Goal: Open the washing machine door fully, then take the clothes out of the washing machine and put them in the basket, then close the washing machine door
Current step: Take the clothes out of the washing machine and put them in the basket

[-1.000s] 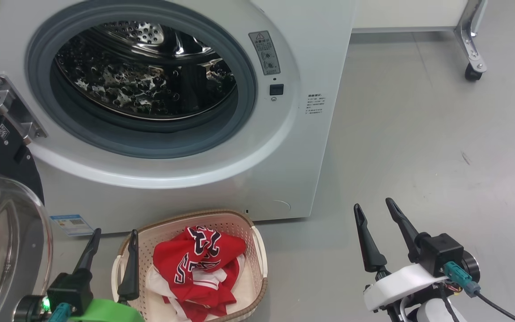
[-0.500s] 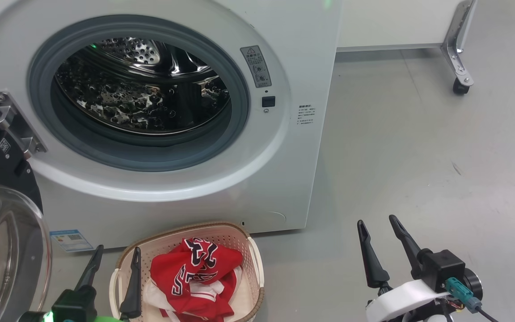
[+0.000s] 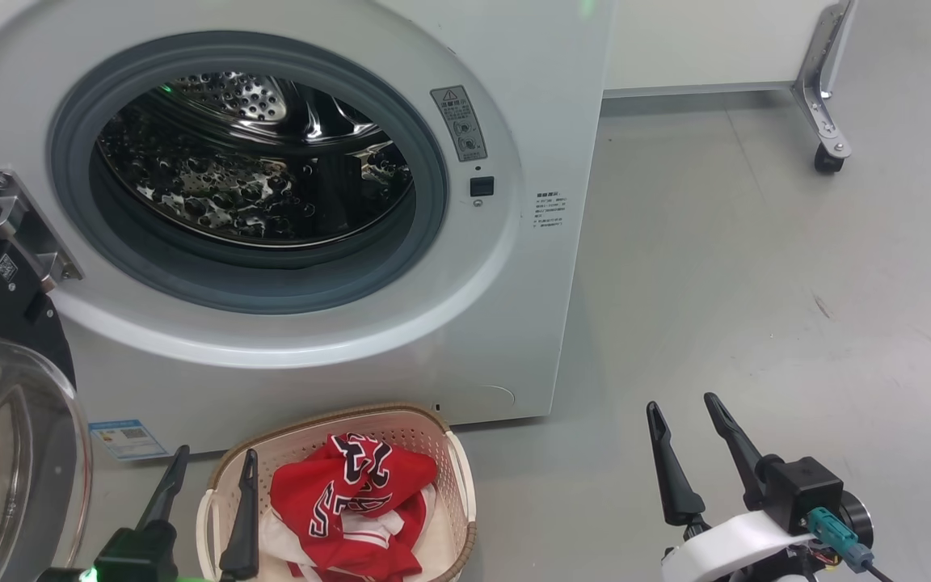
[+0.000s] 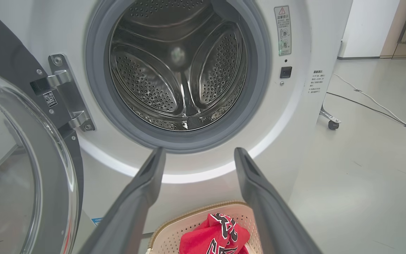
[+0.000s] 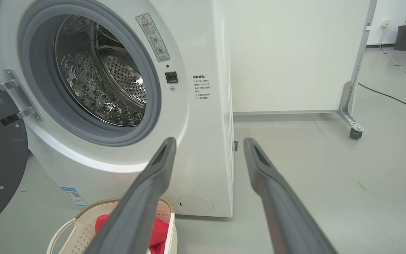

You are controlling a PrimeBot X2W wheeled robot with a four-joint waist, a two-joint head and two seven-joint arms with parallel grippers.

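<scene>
Showing a white front-loading machine (image 3: 465, 339) from above, its porthole open; the door (image 3: 5, 420) hangs swung wide to the left of the machine, glass bowl towards the camera, joined by a metal hinge (image 3: 25, 226); the left gripper (image 3: 216, 453) hovers low before the machine, near the door, fingers spread and holding nothing; the basket (image 3: 328, 412) sits on the floor (image 3: 756, 283) just before the machine's foot, the red clothes (image 3: 348, 501) heaped inside it; the drum (image 3: 247, 186) looks bare. Right of the machine, the right gripper (image 3: 680, 402) hangs over the floor, fingers likewise spread and empty. Closing the door seems the remaining step; it is probably best done by the left gripper reaching behind the door's outer face and pushing it round the hinge in one steady arc, clear of the basket, until it clicks shut.
</scene>
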